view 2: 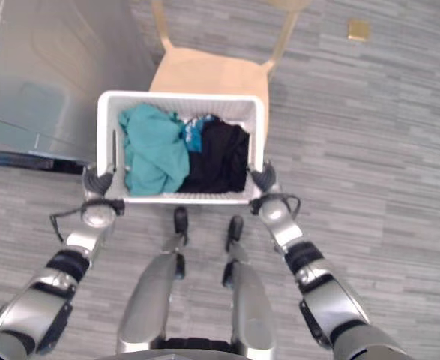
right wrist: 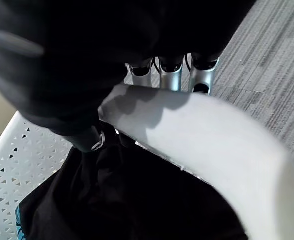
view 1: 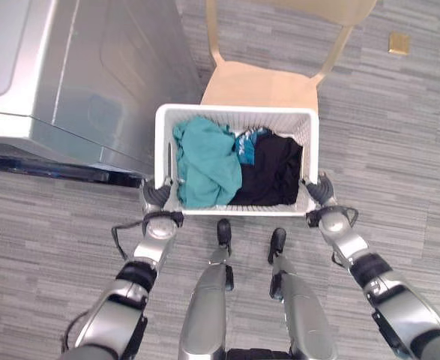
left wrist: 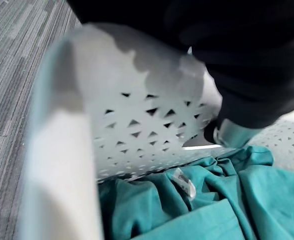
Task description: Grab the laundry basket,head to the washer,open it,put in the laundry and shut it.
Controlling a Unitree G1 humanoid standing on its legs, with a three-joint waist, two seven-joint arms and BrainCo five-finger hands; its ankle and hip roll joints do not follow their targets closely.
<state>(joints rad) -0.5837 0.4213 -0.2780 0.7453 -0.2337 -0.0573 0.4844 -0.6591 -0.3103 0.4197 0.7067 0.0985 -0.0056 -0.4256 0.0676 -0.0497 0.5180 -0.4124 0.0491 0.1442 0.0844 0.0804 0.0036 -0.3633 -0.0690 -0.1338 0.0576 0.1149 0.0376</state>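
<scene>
A wooden chair (view 1: 258,81) is standing on the grey striped carpet (view 1: 399,150), its pale seat facing the camera and its two back posts rising toward the top of the head views. Its front edge is lying partly hidden. A small yellowish square (view 1: 399,43) is lying flat on the carpet, well apart from the chair, off to the right near the top of the head views. The carpet is running in thin grey bands across the whole floor.
</scene>
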